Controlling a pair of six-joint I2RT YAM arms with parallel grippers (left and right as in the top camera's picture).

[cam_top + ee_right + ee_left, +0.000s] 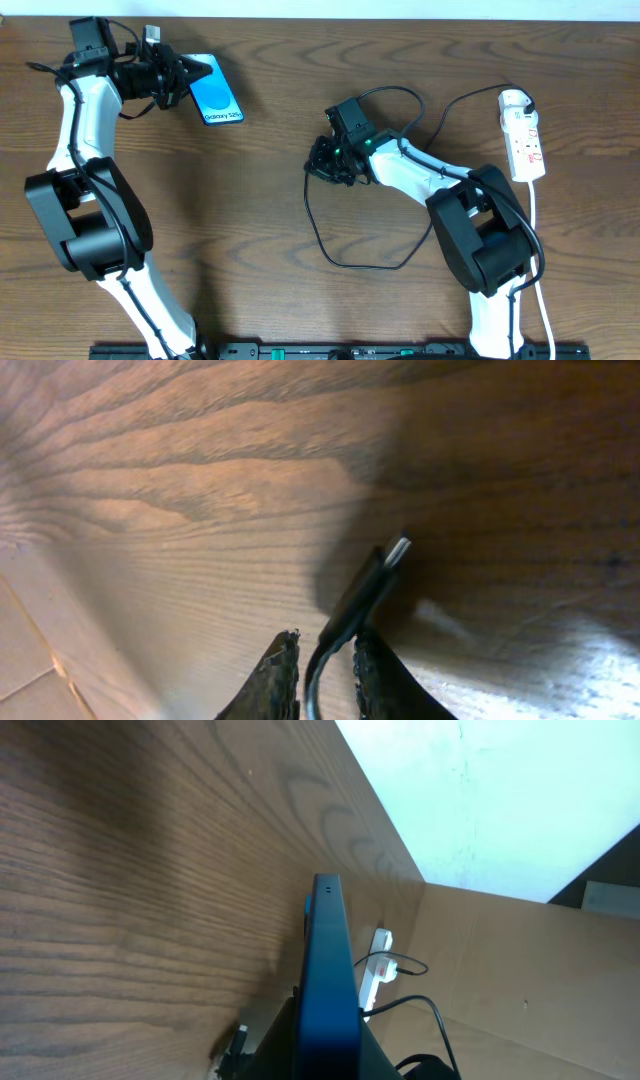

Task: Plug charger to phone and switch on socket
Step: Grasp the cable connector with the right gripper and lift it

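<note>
1. Phone [216, 100] is clamped at one end by the closed left gripper [186, 78], toward the far left of the table [250, 220]. Its bright blue glass faces up in the overhead view, while the left wrist view shows only its slim dark edge. Held so, its free end is judged to be steadied and exposed for plugging.
2. Charger [345, 610] is being pinched just behind its connector [385, 565] by the closing right gripper [322, 645], at mid-table and well apart from the phone. A grip this close to the tip is judged to stop the limp cable from buckling on insertion.
3. A small bright metal tongue is seen projecting from the matte black connector. The thin black cable is looped loosely over the grained wooden top.
4. The socket [522, 135], a narrow white plastic strip with red switch marks and a rounded end, is laid at the far right, untouched. Its thick white cord [540, 270] is trailed toward the near edge.
</note>
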